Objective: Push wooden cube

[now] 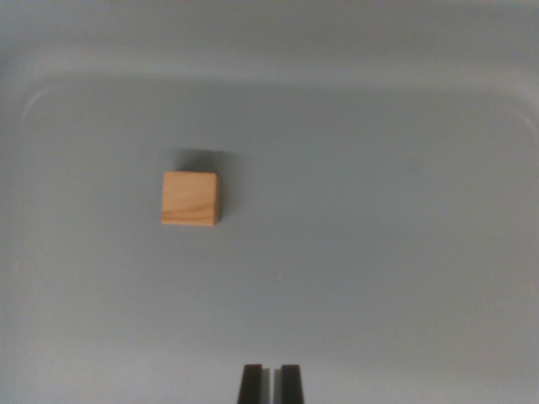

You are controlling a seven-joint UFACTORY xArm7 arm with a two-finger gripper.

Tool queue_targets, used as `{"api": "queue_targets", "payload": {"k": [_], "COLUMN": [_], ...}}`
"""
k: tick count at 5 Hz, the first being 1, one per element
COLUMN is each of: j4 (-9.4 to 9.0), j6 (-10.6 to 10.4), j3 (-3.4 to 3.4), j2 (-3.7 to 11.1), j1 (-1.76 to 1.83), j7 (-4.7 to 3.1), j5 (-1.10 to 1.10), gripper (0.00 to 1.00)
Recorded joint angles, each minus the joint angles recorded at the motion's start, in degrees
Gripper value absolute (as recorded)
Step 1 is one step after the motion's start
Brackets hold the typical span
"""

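Observation:
A small wooden cube (191,199) with a light brown grained top sits on the grey floor of a shallow tray, a little left of centre in the wrist view. My gripper (270,383) shows at the bottom edge as two black fingertips (250,385) pressed nearly together, shut with nothing between them. The cube lies well above and to the left of the fingertips, not touching them.
The grey tray (396,252) has a raised rim with rounded corners running along the top of the wrist view and down both sides. Bare tray floor surrounds the cube on all sides.

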Motion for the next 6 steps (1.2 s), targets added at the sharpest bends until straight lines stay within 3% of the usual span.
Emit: {"api": "queue_targets", "payload": {"k": [1,2,3,4,5,6], "j4": [0.00,-1.46,-1.46,-3.03,-3.03,-4.71], "j6": [0.0,-2.1,-2.1,-4.3,-4.3,-6.7], "j3": [0.00,0.19,0.19,0.39,0.39,0.61], "j2": [0.00,0.75,0.75,1.55,1.55,2.42], "j1": [0.00,0.20,0.20,0.42,0.42,0.65], "j7": [0.00,0.49,0.49,1.02,1.02,1.59], "j5": [0.00,-0.12,-0.12,-0.25,-0.25,-0.39], "gripper": [0.00,0.00,0.00,0.00,0.00,0.00]}}
